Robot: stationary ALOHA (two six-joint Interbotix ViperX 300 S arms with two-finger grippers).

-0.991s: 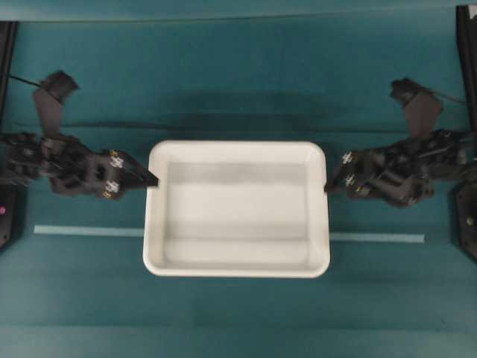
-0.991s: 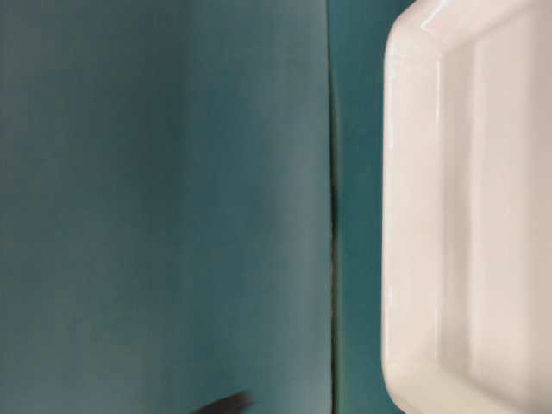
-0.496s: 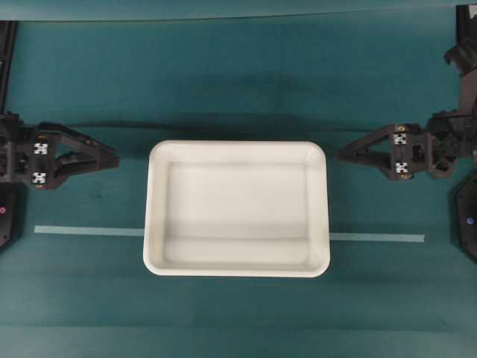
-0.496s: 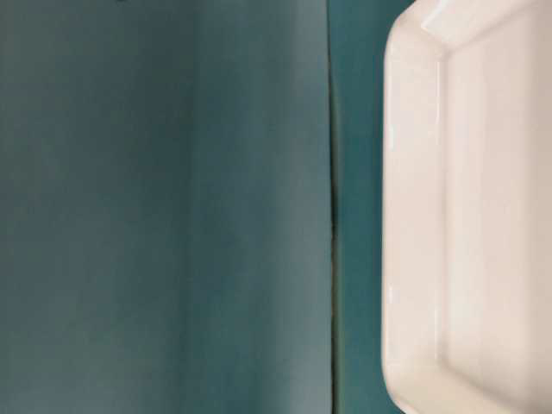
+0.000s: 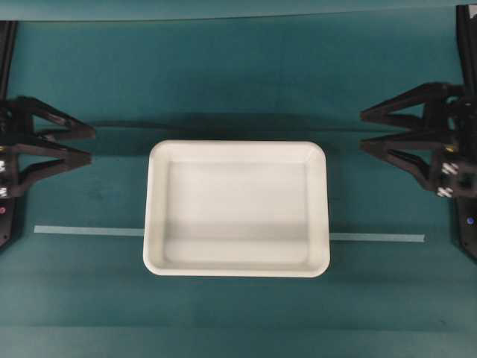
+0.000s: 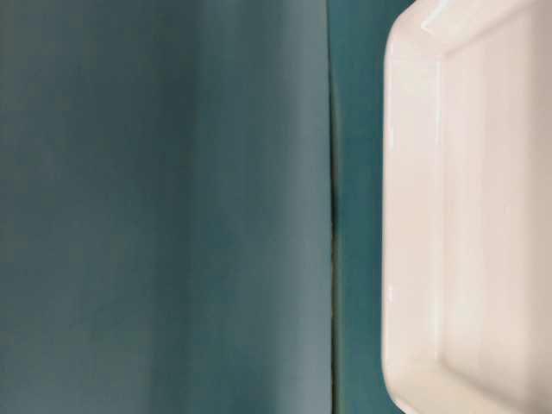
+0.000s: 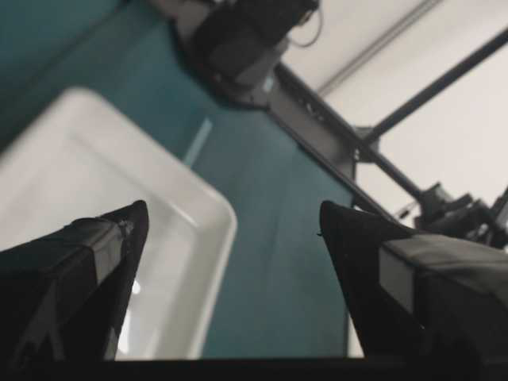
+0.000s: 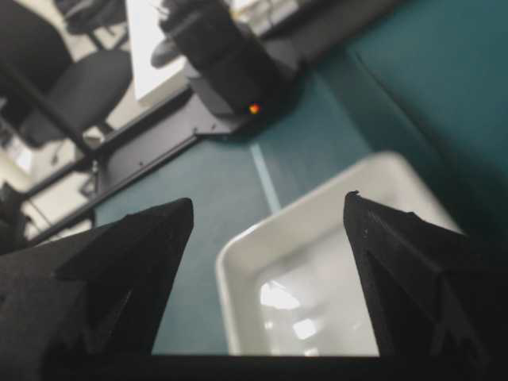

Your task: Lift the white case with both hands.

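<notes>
Two grippers flank the white case [image 5: 236, 209], which sits flat at the middle of the teal table [image 5: 238, 82] in your overhead view, long sides running left to right. Your left gripper [image 5: 88, 145] stands well apart from the case's left rim, jaws spread wide and holding nothing; your right gripper [image 5: 363, 130] stands well apart from the right rim, likewise spread wide and empty. A pale tape strip [image 5: 376, 238] runs across the table and passes under the case.

Only the overhead view shows both grippers and the whole case at once. The table-level view shows no gripper: only one long side and two rounded corners of the case [image 6: 470, 207] beside a dark seam [image 6: 331, 216] in the teal cover. The left wrist view adds one corner of the case [image 7: 202, 238] seen between its two dark fingers [image 7: 95, 270], with the far arm's base beyond. The right wrist view adds a small lit indicator [image 8: 253, 109] on the opposite arm's base.

No brand or readable writing appears; the white marker squares [image 5: 446, 169] on the right gripper carry only a cross pattern.
</notes>
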